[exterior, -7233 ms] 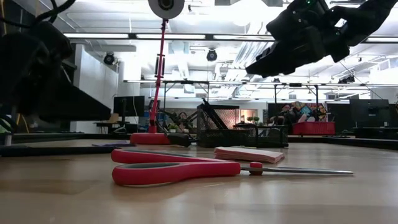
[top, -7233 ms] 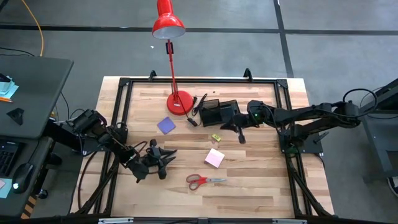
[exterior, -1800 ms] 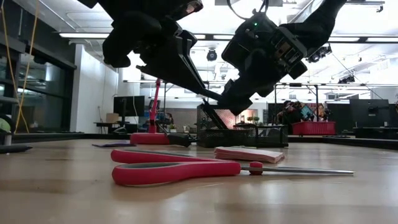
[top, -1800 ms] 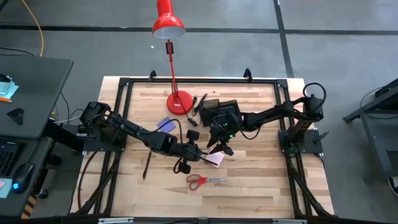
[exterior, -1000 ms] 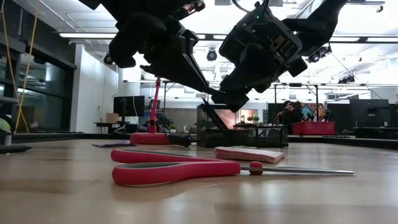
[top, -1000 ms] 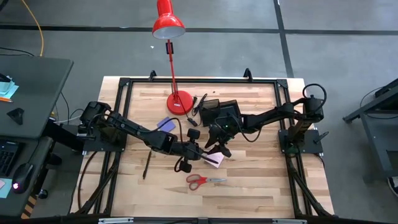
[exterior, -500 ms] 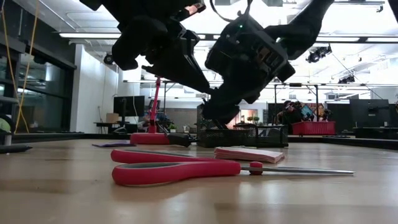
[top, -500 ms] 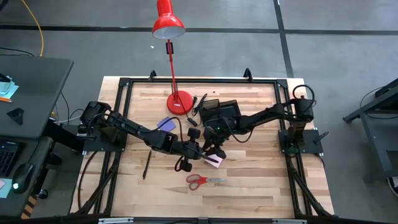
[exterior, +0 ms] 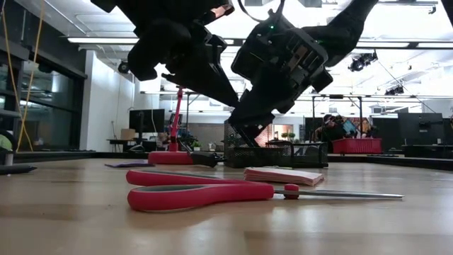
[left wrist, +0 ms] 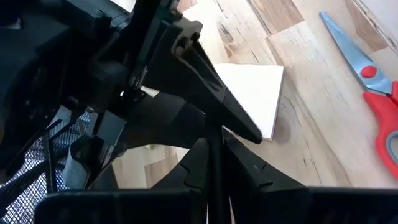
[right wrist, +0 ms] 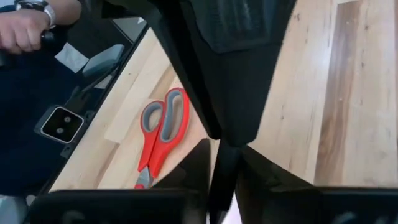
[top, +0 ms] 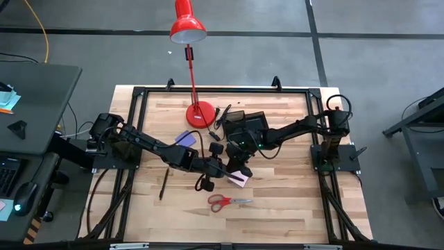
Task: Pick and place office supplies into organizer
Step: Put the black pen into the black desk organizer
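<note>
A dark pen (left wrist: 214,168) is gripped by both the left pincer (top: 223,169) and right pincer (top: 238,167), mid-frame above the pink pad (top: 241,178).

the scissors (top: 229,201) have red handles with grey inside the loops and silver blades. the note pad (top: 241,178) near the fingers is pink, the other pad (top: 184,139) purple-blue. the lamp (top: 189,26) is red, the organizer (top: 244,121) black mesh, the counter (top: 277,215) light striped wood.
</note>
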Controlling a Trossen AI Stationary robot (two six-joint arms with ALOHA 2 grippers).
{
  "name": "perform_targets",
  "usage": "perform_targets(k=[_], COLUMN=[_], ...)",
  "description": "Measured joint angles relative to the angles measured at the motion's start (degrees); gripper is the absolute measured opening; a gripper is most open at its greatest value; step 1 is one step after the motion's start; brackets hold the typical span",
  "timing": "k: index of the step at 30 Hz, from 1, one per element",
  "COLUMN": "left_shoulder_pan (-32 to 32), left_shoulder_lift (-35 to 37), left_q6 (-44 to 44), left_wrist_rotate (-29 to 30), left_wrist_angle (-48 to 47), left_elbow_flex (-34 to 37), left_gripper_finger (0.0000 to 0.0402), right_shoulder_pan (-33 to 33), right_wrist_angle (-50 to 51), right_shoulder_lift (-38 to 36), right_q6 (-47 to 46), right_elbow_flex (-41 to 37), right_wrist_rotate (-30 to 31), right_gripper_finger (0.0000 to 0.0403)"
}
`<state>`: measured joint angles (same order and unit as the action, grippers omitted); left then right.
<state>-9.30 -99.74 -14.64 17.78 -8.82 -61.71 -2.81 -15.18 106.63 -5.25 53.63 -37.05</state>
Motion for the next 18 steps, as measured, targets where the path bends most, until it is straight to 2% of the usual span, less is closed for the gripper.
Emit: perform_targets(k=[4,10,15,18], left_shoulder_pan=[0.0,-0.09,-0.15,-0.07], left_shoulder_lift=[0.0,0.0,0.77,1.93], left_q6=[0.11,1.61,5.11,8.3], left_wrist_rotate=[0.94,1.63,7.56,9.65], left_wrist_angle=[-0.25,-0.09,-0.21,-1.29], left_elbow_flex=[0.02,0.02,-0.04,-0.02], left_gripper_finger=[0.0037,0.0046,0.0047,0.0048], right_shoulder_pan=[-0.07,-0.04,-0.25,-0.73], right_wrist_angle=[0.23,-0.1,0.26,0.3], right_shoulder_lift=[0.0,0.0,-0.02,-0.02], right_q6=[-0.76,-0.01,0.16,0.99], right_elbow_flex=[0.0,0.0,0.0,-0.02], right_wrist_rotate=[0.4,0.15,4.49,5.02], right_gripper_finger=[0.0012,0.0038,0.0017,0.001])
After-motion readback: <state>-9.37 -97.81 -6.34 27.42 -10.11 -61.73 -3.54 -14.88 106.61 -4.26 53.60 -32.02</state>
